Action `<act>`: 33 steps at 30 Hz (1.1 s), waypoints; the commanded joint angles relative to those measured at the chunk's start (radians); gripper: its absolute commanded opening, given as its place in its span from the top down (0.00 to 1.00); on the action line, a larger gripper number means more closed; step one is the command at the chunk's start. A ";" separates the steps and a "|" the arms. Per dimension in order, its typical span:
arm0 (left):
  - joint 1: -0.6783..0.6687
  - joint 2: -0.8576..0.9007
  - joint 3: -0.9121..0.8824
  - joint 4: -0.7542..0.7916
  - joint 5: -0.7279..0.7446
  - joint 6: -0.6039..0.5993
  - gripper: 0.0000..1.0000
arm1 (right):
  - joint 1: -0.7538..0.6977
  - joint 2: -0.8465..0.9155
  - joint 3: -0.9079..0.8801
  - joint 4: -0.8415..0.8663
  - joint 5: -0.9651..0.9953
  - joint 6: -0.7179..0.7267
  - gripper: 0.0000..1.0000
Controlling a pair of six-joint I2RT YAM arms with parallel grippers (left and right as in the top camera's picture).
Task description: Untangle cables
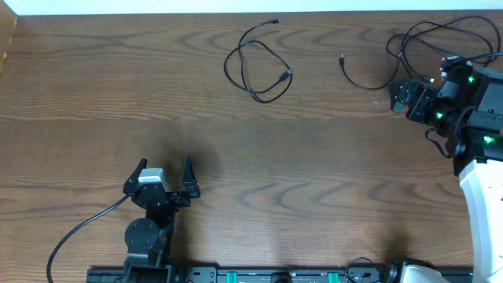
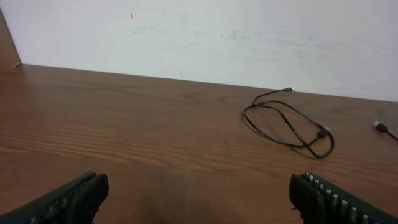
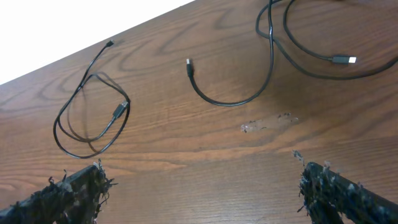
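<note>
We see a looped cable [image 1: 284, 76] lying alone near the middle of the table's [image 1: 259, 165] far edge. A second cable [image 1: 343, 60] runs from its free plug into loose coils at the far right. Our left gripper [image 1: 164, 167] and right gripper [image 3: 202, 177] both stand spread wide, holding nothing

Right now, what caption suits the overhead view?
Open left gripper and right gripper; looped cable lies apart from the tangle.
</note>
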 commanded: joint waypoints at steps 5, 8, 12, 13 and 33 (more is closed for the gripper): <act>0.005 -0.006 -0.014 -0.048 -0.006 0.017 0.02 | 0.000 0.009 -0.006 -0.013 0.001 0.011 0.01; 0.005 -0.006 -0.014 -0.048 -0.006 0.017 0.02 | 0.000 0.008 -0.009 -0.034 0.002 0.011 0.01; 0.005 -0.006 -0.014 -0.048 -0.006 0.017 0.02 | 0.001 -0.015 -0.009 -0.071 0.017 -0.009 0.01; 0.005 -0.006 -0.014 -0.048 -0.006 0.017 0.02 | 0.001 -0.024 -0.009 -0.079 0.030 -0.008 0.01; 0.005 -0.006 -0.014 -0.048 -0.006 0.017 0.02 | 0.068 -0.329 -0.434 0.497 0.081 -0.003 0.01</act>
